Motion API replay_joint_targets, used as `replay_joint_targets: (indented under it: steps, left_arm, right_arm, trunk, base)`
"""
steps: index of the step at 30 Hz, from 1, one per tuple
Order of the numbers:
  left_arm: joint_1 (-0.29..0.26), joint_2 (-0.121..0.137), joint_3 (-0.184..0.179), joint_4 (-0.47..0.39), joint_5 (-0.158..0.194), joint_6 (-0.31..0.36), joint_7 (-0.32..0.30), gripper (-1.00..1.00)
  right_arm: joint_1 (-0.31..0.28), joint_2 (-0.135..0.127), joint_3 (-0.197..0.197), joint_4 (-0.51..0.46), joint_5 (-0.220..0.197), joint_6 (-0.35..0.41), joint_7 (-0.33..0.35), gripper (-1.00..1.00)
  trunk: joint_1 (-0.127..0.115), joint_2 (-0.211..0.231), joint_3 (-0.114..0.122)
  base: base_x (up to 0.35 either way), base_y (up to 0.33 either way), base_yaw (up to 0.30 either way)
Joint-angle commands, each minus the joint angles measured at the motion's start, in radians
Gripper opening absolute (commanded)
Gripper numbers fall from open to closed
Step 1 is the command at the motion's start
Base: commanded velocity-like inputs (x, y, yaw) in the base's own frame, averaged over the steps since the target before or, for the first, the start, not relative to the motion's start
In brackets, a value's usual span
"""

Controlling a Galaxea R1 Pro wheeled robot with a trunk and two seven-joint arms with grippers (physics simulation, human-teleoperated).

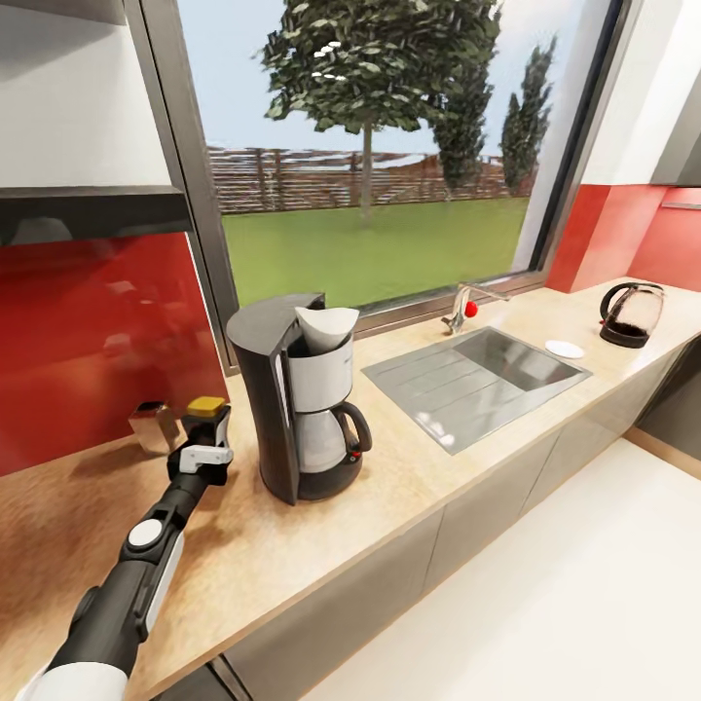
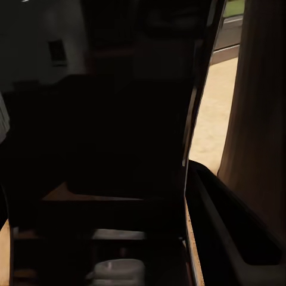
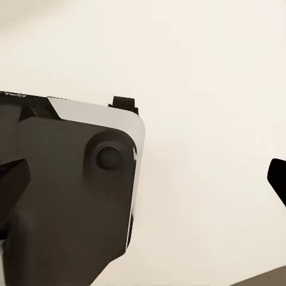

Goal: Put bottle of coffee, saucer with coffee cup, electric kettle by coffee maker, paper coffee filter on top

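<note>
The left gripper (image 1: 202, 435) seems clamped on the bottle of coffee (image 1: 206, 407), set on the countertop (image 1: 409, 467) just beside the coffee maker (image 1: 302, 394). Far along stand the saucer (image 1: 564, 349) and electric kettle (image 1: 631, 313).

A home kitchen is showing here: a long beige countertop (image 1: 292, 545) is running under a wide garden window (image 1: 380, 146), carrying an inset steel sink (image 1: 477, 375) with tap (image 1: 467, 307), a coffee maker (image 1: 302, 399), and red backsplash (image 1: 88, 341) behind.
</note>
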Motion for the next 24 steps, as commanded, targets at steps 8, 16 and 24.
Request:
replay_joint_targets:
  steps: [8,16,24]
  left_arm:
    - [-0.002,-0.007,0.002,0.001,-0.012,-0.004,-0.008,-1.00]
    - [-0.001,-0.008,0.001,0.029,-0.012,-0.031,-0.008,-1.00]
    - [0.001,-0.018,0.000,0.112,-0.012,-0.136,-0.008,-1.00]
  right_arm:
    - [0.000,0.000,0.007,-0.002,-0.004,0.006,0.000,1.00]
    - [0.000,0.000,0.007,-0.002,-0.003,0.006,0.000,1.00]
    - [0.000,0.000,0.007,-0.002,-0.004,0.006,0.000,1.00]
  trunk:
    - [0.001,-0.002,-0.002]
    - [0.001,-0.002,-0.002]
    - [0.001,-0.002,-0.002]
  base:
    - [0.052,0.000,0.000]
    - [0.022,0.000,0.000]
    - [0.000,0.000,0.000]
